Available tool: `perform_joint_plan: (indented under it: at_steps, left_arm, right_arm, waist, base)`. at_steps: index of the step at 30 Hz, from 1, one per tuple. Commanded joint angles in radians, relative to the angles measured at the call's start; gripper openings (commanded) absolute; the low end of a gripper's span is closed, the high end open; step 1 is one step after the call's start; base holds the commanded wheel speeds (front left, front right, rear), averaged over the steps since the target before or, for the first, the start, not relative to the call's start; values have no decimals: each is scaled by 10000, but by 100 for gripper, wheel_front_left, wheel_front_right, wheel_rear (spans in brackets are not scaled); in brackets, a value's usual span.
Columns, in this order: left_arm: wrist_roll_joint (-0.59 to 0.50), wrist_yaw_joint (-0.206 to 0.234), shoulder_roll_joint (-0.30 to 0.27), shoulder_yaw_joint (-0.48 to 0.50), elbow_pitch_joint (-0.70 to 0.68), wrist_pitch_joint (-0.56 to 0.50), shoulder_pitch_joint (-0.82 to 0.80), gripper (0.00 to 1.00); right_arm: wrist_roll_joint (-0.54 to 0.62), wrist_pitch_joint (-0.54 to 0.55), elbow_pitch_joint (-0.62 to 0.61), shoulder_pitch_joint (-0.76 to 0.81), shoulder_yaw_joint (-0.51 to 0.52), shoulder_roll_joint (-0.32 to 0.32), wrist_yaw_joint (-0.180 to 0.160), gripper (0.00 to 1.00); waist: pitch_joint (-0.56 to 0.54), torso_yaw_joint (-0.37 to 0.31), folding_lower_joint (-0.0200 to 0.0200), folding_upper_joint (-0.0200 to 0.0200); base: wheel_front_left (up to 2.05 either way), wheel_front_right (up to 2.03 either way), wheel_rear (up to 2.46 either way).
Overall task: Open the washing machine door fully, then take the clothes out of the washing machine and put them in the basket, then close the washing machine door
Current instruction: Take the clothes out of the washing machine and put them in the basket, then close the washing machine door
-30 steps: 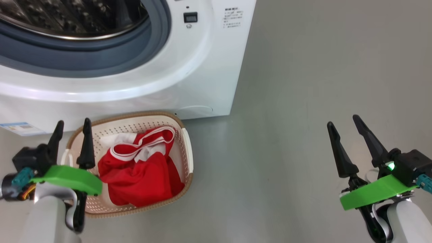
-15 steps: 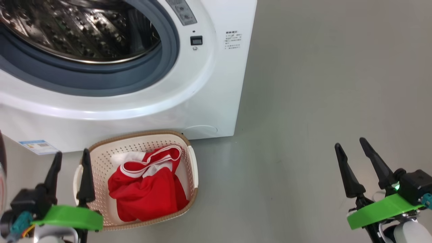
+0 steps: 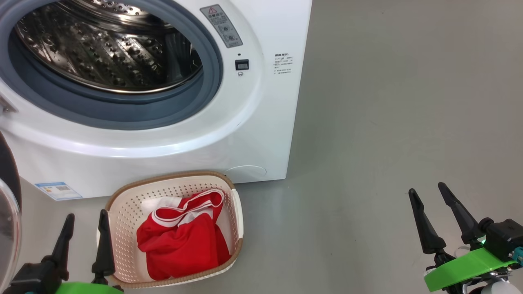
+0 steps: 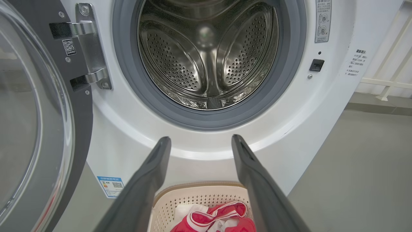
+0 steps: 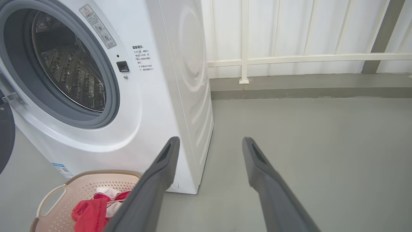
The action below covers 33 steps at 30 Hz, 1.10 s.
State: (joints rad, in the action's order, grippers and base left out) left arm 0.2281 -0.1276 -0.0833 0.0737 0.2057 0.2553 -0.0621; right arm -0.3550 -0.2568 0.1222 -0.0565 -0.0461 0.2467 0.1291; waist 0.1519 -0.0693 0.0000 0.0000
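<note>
Black glossy plastic forms the wide rim of the large round washing machine door [image 4: 38, 122], whose bulging clear glass window is seen at the left of the left wrist view. The door is swung open on a metal hinge [image 4: 91, 48] at the upper left of that view, away from the big white front-loading washing machine [image 3: 163, 155]. No cloth is seen in the part of the steel drum [image 4: 206, 54] that shows inside the grey rubber seal [image 4: 206, 120]. The bright red soft fabric clothes with white trim [image 3: 182, 237] are heaped in the small cream perforated plastic basket with a brown woven-look rim [image 3: 167, 178], which stands on the grey floor [image 3: 367, 122] just in front of the machine, at the lower left of the head view. Closing the door is therefore judged to be the step left. The door is judged stiff and fairly heavy, and is bound by its hinge to a single arc; its rim looks smooth and probably slippery, and the glass is best not struck. A pinch is hardly called for: a push is better applied to the rim at the edge farthest from the hinge, and a firm last press may be needed for the latch. The left pincer [image 3: 86, 216], at the lower left of the head view beside the basket, is held with its fingers apart and empty. The right pincer [image 3: 427, 189], at the lower right and well apart from the machine, is likewise spread with nothing between its fingers.
</note>
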Motion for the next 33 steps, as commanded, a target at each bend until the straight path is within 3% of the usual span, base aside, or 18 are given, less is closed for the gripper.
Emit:
perform_joint_plan:
  at_steps: [1,33]
  left_arm:
    - [-85,-31,-131,365,-359,65,12,100]
    - [-332,-31,60,388,-830,65,191,100]
  right_arm:
    - [-51,-49,-246,91,-121,204,16,100]
    - [-30,-49,-288,168,-35,244,16,100]
  waist:
    - [-38,-9,0,0]
    - [-123,7,0,0]
  base:
    - [0,0,0]
    - [-4,4,0]
